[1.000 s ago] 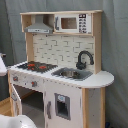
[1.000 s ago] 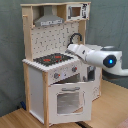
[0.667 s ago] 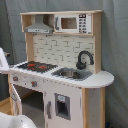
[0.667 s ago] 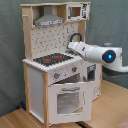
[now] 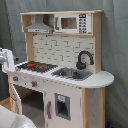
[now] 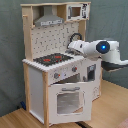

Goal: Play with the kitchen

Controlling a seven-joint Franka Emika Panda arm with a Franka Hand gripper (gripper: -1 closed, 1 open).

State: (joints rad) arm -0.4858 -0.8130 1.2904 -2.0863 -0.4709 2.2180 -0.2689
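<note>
The kitchen (image 5: 65, 95) (image 6: 37, 80) is a tall white and light-wood toy. It has a black-red stovetop (image 5: 35, 66) (image 6: 50, 59), a sink (image 5: 72, 74), a black faucet (image 5: 84, 59), a grey hood (image 5: 39, 27) and a small microwave (image 5: 75, 23). The windowed oven door (image 6: 70, 100) under the knobs (image 6: 62, 74) looks ajar. My gripper (image 6: 73, 47) hangs in front of the counter, a little above the stovetop's edge, and holds nothing I can see. In the first exterior view only part of my gripper (image 5: 6, 60) shows, at the left edge.
My white arm with its blue light (image 6: 103, 46) reaches in from the second exterior view's right. The arm's white base (image 5: 10, 120) fills the first exterior view's lower left corner. The kitchen stands on a wooden tabletop (image 6: 112, 107) before a grey curtain (image 5: 116, 50).
My arm and gripper have moved roughly level in front of the counter. The kitchen itself has not moved.
</note>
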